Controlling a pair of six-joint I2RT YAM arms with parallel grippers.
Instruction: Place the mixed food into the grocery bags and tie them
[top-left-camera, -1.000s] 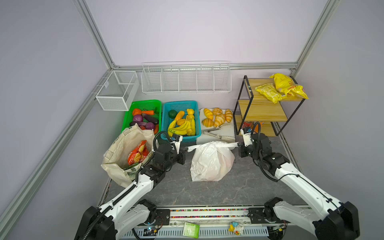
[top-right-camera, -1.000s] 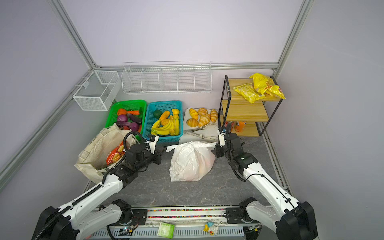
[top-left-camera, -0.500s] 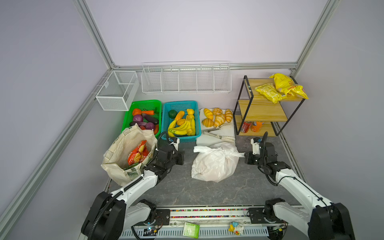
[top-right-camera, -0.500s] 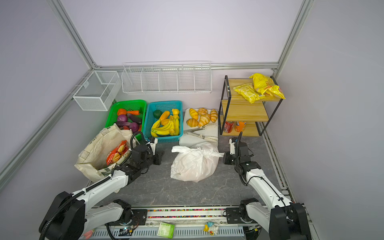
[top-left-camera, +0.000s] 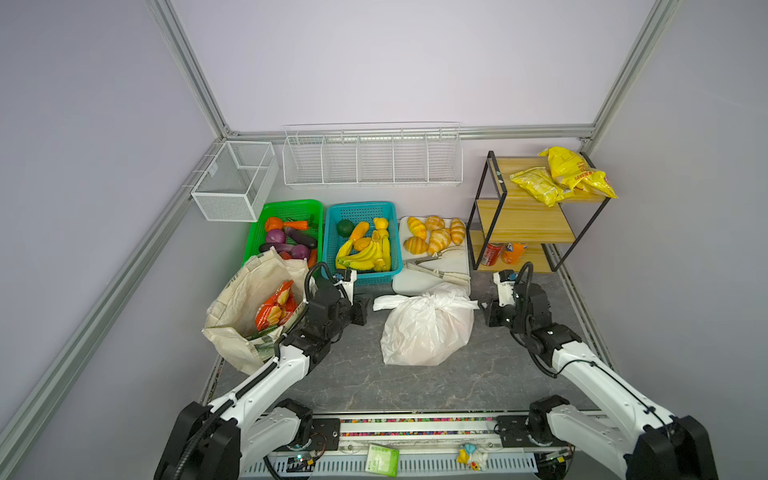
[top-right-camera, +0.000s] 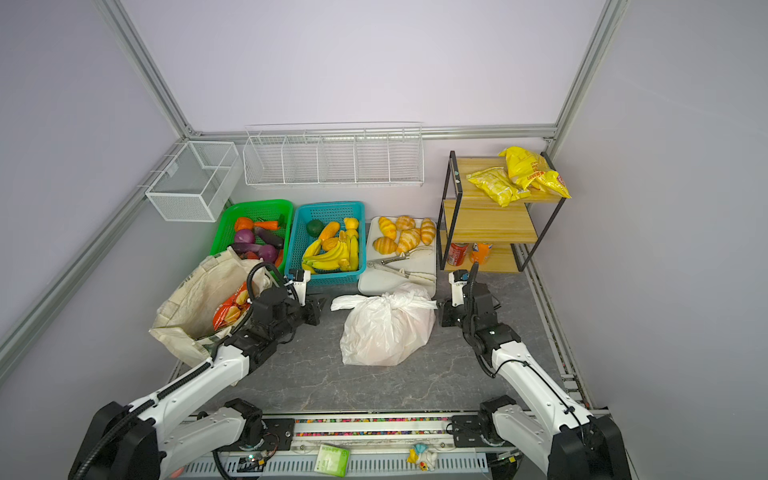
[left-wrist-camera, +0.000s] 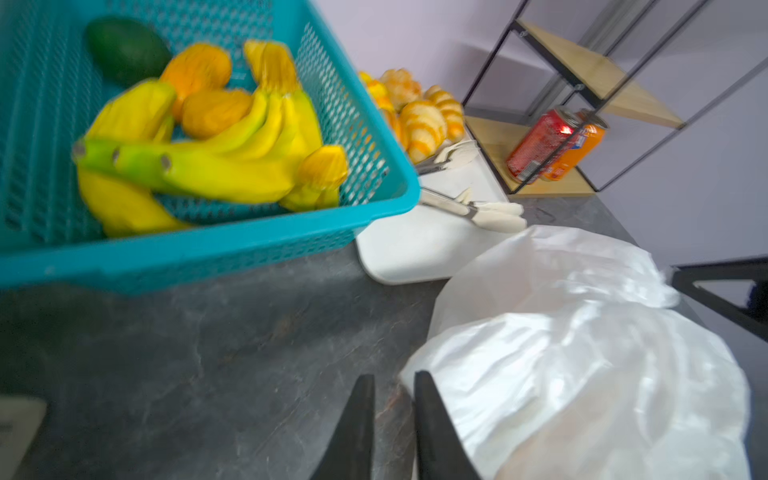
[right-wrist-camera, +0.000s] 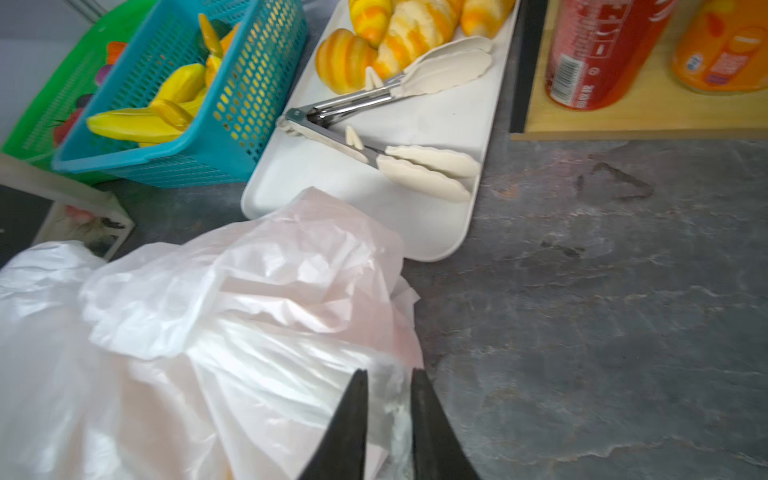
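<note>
Tote (top-left-camera: 245, 299) at left holds red packet (top-left-camera: 275, 309); knotted plastic bag (top-left-camera: 426, 332) sits centre. Left gripper (left-wrist-camera: 392, 376) and right gripper (right-wrist-camera: 389, 372) flank it, jaws slightly apart.

Both top views are looking down from high at the front toward the back wall (top-left-camera: 395, 62), taking in the whole table (top-left-camera: 415, 382). The left wrist camera is sitting low and close, facing past the left gripper (left-wrist-camera: 391, 380) toward the teal basket (left-wrist-camera: 208, 257). The right wrist camera is facing past the right gripper (right-wrist-camera: 388, 374). Both wrist views are sharing the plastic bag (left-wrist-camera: 582, 374) and white tray (left-wrist-camera: 415, 249).
</note>
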